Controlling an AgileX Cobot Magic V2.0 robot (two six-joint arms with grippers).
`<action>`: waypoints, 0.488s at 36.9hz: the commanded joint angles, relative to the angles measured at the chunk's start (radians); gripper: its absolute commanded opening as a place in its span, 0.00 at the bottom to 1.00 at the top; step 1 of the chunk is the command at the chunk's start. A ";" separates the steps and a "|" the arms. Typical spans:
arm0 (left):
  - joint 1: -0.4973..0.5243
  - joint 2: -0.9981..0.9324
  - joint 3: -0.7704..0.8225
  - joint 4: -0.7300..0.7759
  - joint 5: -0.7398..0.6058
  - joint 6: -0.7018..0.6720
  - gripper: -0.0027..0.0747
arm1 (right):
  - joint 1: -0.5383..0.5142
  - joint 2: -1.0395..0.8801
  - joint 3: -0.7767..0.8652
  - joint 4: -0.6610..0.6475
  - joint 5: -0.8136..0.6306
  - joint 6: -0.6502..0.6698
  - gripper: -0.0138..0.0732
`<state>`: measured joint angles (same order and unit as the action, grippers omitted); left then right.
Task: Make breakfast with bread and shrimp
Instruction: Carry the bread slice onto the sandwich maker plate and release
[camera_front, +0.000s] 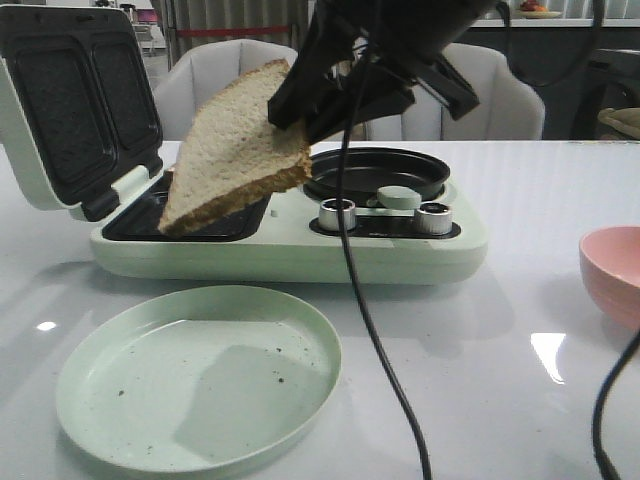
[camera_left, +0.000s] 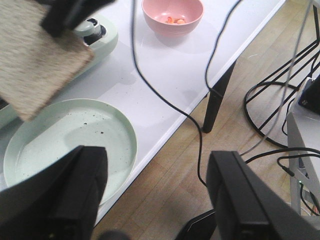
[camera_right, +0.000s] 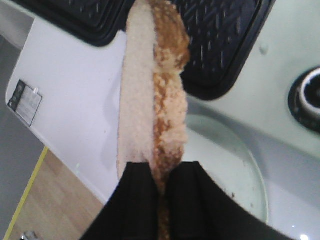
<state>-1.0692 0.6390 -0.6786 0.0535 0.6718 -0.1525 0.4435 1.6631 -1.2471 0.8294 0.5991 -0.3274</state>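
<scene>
My right gripper (camera_front: 305, 110) is shut on one slice of bread (camera_front: 235, 150), pinching its crust edge. The slice hangs tilted over the open black cooking slot (camera_front: 135, 222) of the pale green sandwich maker (camera_front: 300, 250). Its lower corner reaches down to the slot; I cannot tell if it touches. In the right wrist view the bread (camera_right: 152, 90) stands edge-on between the gripper's (camera_right: 161, 185) fingers. No second slice shows. The shrimp (camera_left: 175, 20) lie in the pink bowl (camera_left: 172, 15). My left gripper (camera_left: 157, 195) is open and empty over the table's front edge.
A pale green plate (camera_front: 200, 375) with crumbs lies in front of the sandwich maker. The maker's lid (camera_front: 70, 110) stands open at the left. Its round pan (camera_front: 375, 172) and two knobs sit on the right. The pink bowl (camera_front: 615, 270) is at the right edge. A black cable (camera_front: 365, 300) hangs across the table.
</scene>
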 joint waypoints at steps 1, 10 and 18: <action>0.000 0.004 -0.027 0.004 -0.080 -0.002 0.67 | 0.000 0.029 -0.112 0.065 -0.056 -0.016 0.20; 0.000 0.004 -0.027 0.004 -0.080 -0.002 0.67 | 0.000 0.234 -0.336 0.134 -0.095 -0.016 0.20; 0.000 0.004 -0.027 0.004 -0.080 -0.002 0.67 | 0.000 0.375 -0.477 0.138 -0.083 -0.016 0.31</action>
<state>-1.0692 0.6390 -0.6786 0.0535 0.6718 -0.1525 0.4435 2.0630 -1.6541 0.9194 0.5354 -0.3309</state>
